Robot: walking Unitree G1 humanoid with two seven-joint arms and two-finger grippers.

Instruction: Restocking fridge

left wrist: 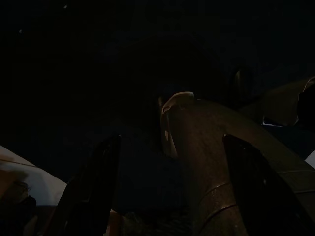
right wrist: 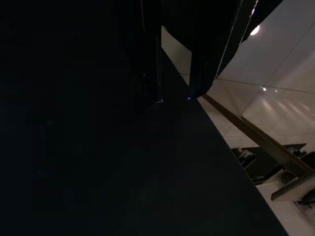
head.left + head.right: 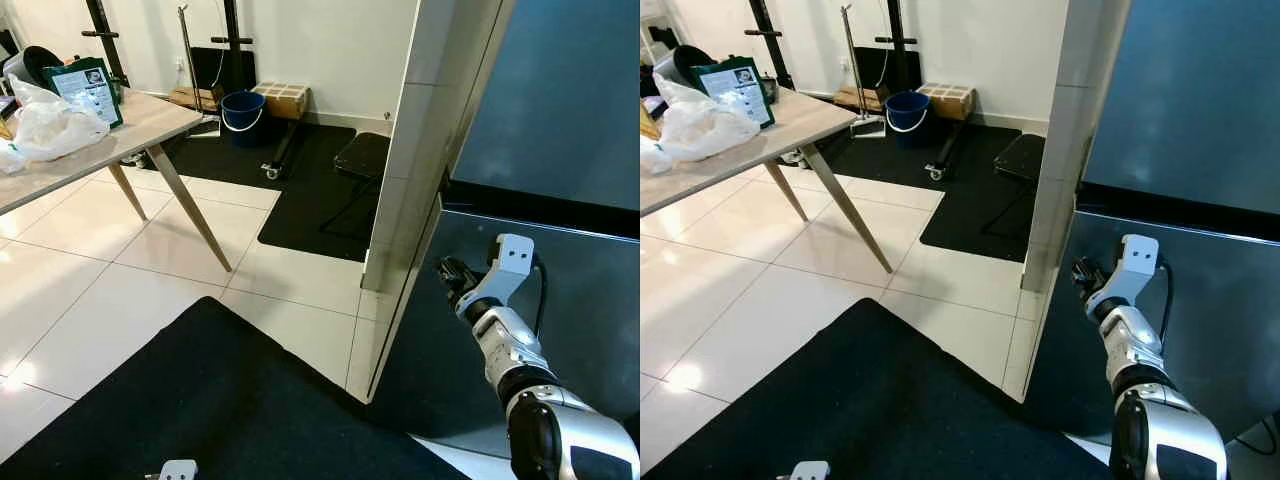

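Note:
The fridge stands on my right with a dark glossy upper door (image 3: 560, 90) and a dark lower door (image 3: 570, 300). My right arm reaches forward, and my right gripper (image 3: 447, 272) sits at the left edge of the lower door, near its top corner. In the right wrist view its two fingertips (image 2: 156, 96) rest against the dark door face, one of them right at the edge, with a narrow gap between them and nothing held. My left gripper (image 1: 172, 187) hangs low in the shade, fingers spread apart and empty.
A pale tiled pillar (image 3: 420, 150) borders the fridge on its left. A wooden table (image 3: 140, 120) at the left carries a white plastic bag (image 3: 50, 125) and a green sign (image 3: 88, 85). A blue bucket (image 3: 242, 112), a cardboard box (image 3: 282, 98) and black mats (image 3: 230, 400) lie on the tiled floor.

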